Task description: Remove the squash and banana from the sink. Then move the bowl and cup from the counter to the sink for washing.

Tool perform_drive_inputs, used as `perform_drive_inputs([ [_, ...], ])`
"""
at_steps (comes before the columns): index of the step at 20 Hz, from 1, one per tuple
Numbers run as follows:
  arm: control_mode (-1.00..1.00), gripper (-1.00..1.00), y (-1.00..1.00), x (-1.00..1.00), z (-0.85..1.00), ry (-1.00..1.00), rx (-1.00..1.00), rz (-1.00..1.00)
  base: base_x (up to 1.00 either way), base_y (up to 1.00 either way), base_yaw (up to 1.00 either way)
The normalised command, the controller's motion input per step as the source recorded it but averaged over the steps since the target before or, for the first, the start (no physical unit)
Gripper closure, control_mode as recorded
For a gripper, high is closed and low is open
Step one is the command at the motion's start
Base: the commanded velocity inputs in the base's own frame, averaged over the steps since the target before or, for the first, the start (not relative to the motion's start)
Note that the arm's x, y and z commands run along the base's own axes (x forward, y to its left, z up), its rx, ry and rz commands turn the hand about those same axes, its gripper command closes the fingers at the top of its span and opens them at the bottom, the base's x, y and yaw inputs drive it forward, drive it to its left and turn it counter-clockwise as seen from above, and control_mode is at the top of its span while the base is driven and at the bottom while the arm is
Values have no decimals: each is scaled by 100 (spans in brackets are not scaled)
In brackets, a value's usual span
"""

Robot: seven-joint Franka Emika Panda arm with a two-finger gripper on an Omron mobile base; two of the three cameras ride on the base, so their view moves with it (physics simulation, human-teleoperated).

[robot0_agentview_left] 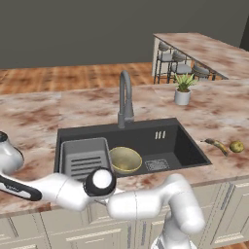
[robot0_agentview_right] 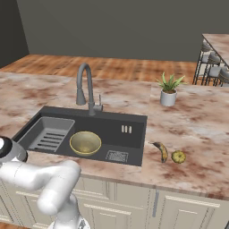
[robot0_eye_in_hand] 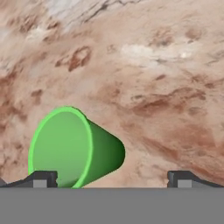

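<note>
Cup under your open tool, bowl in the sink, fruit out on the surface.

In the hand view you see the green cup (robot0_eye_in_hand: 72,146) standing on the marbled surface (robot0_eye_in_hand: 166,78), close by the tool (robot0_eye_in_hand: 111,178): its mouth faces the camera and sits just beside the left fingertip (robot0_eye_in_hand: 40,178), well off to the left of the gap. The tool stands wide, its 2 tips far apart, holding nothing; whether the left tip touches the cup you cannot tell. The bowl (robot0_agentview_left: 125,159) lies in the sink (robot0_agentview_left: 185,146), beside the ribbed tray (robot0_agentview_left: 86,158). The banana (robot0_agentview_left: 217,145) and squash (robot0_agentview_left: 237,146) rest side by side on the surface right of the sink.
</note>
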Motion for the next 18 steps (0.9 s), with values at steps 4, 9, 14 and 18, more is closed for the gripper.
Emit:
perform_drive_inputs([
  [4,-100,-100,10,17,0,11,-3,-4,0,0,0],
  [9,-100,-100,10,15,0,14,-4,-5,0,0,0],
  [14,-100,-100,16,19,5,17,-4,-6,0,0,0],
  [18,-100,-100,22,20,13,17,-5,-7,0,0,0],
])
